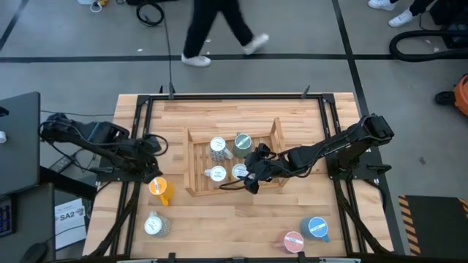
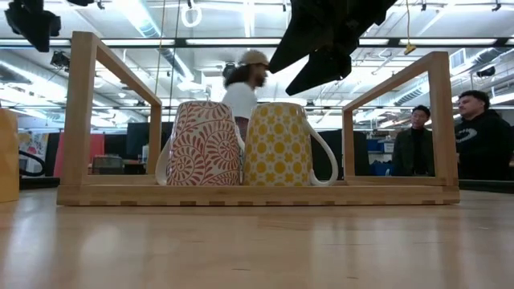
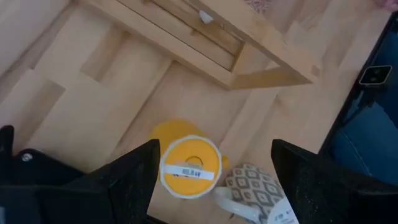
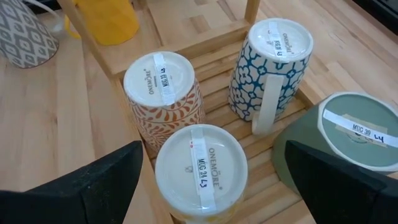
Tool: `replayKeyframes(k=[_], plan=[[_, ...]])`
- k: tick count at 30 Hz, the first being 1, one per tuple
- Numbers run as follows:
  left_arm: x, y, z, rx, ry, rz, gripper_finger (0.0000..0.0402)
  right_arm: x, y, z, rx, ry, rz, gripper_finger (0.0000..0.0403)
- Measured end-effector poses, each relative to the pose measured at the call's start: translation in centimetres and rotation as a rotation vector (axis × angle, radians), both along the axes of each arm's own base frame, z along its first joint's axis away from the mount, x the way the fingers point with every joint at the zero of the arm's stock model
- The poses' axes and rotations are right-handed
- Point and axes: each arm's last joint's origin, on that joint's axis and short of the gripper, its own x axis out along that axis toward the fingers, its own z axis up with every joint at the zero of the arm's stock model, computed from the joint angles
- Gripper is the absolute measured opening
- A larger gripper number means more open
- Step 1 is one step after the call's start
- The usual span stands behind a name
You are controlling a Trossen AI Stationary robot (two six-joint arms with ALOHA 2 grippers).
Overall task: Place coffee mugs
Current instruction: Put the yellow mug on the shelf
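Observation:
A wooden rack (image 1: 191, 166) in the middle of the table holds several coffee mugs, all upside down on their rims: a red-patterned one (image 4: 163, 87), a blue-patterned one (image 4: 270, 59), a yellow-patterned one (image 4: 200, 168) and a green one (image 4: 354, 140). My right gripper (image 4: 208, 155) hangs open just above them, clear of the yellow-patterned mug (image 2: 277, 144). To the rack's left a plain yellow mug (image 3: 186, 165) and a grey-patterned mug (image 3: 255, 190) stand upside down on the table. My left gripper (image 3: 216, 149) is open above the yellow mug (image 1: 159, 188).
A pink mug (image 1: 293, 241) and a blue mug (image 1: 316, 229) stand near the table's near right corner. The rack's upright frames (image 2: 84, 112) rise at both of its ends. People stand and walk in the room beyond the table (image 2: 478, 136).

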Motion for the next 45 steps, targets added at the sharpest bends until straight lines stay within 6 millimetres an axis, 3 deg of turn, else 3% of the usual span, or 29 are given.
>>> replayKeyframes(k=[14, 23, 45], plan=[[1.0, -1.8, -1.1, -0.035, 0.144, 0.064, 0.0315, 0.0, 0.0, 0.0, 0.003, 0.001, 0.003, 0.0397], [2.2, -3.4, -2.6, -0.060, 0.329, 0.168, 0.0315, 0.0, 0.1, 0.0, 0.018, 0.005, 0.020, 0.0397], [4.6, -6.0, -5.3, 0.011, 0.476, 0.251, 0.0315, 0.0, 0.1, 0.0, 0.018, 0.005, 0.021, 0.0397]])
